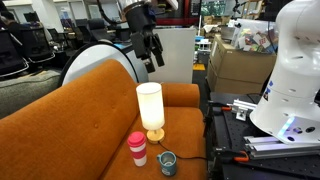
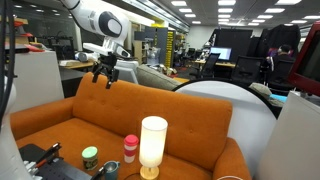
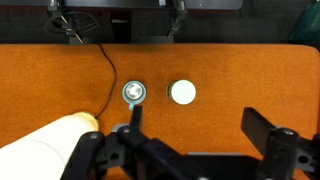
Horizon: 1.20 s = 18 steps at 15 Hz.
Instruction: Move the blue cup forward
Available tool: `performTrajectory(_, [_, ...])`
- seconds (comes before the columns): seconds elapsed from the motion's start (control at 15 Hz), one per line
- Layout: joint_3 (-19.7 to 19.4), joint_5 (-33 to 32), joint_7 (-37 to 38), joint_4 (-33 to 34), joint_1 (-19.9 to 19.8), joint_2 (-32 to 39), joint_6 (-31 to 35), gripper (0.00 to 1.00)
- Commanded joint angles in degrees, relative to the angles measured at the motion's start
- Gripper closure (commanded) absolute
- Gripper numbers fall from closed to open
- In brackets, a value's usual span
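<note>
The blue cup (image 1: 167,162) is a squat grey-blue cup standing on the orange sofa seat, to the right of the red-pink tumbler (image 1: 137,148). In an exterior view the cup (image 2: 90,157) stands left of the tumbler (image 2: 130,148). In the wrist view I look straight down on the cup's round mouth (image 3: 134,93), with a pale round top (image 3: 182,93) beside it. My gripper (image 1: 150,50) hangs open and empty high above the sofa back (image 2: 105,72). Its two dark fingers (image 3: 200,128) are spread wide in the wrist view.
A cream cylinder lamp (image 1: 150,108) stands on the seat behind the cups, and it also shows in the wrist view (image 3: 50,148). Its black cable (image 3: 104,60) runs over the cushion. The sofa back (image 2: 150,100) rises behind. A white robot base (image 1: 290,80) and black equipment stand beside the sofa.
</note>
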Motion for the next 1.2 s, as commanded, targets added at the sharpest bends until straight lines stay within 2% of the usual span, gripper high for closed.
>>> performTrajectory(0.0, [-1.25,5.74,-1.28,-0.43,-2.02,1.73,5.41,0.00])
performTrajectory(0.13, [-2.69,10.05,-3.20,-1.10,-3.32,4.33,9.20,0.00])
performTrajectory(0.4, [-4.34,14.04,-3.89,-2.54,-6.12,12.38,14.51,0.00])
performTrajectory(0.53, [-3.93,16.94,-4.73,-2.51,-7.29,16.47,14.09,0.00])
performTrajectory(0.6, [-3.95,13.79,-3.54,-3.09,-7.08,14.71,14.22,0.00])
performTrajectory(0.73, [-3.76,15.19,-3.93,-2.83,-7.32,17.36,14.44,0.00])
performTrajectory(1.13, [-3.65,16.65,-4.32,-1.68,-7.63,18.09,13.87,0.00])
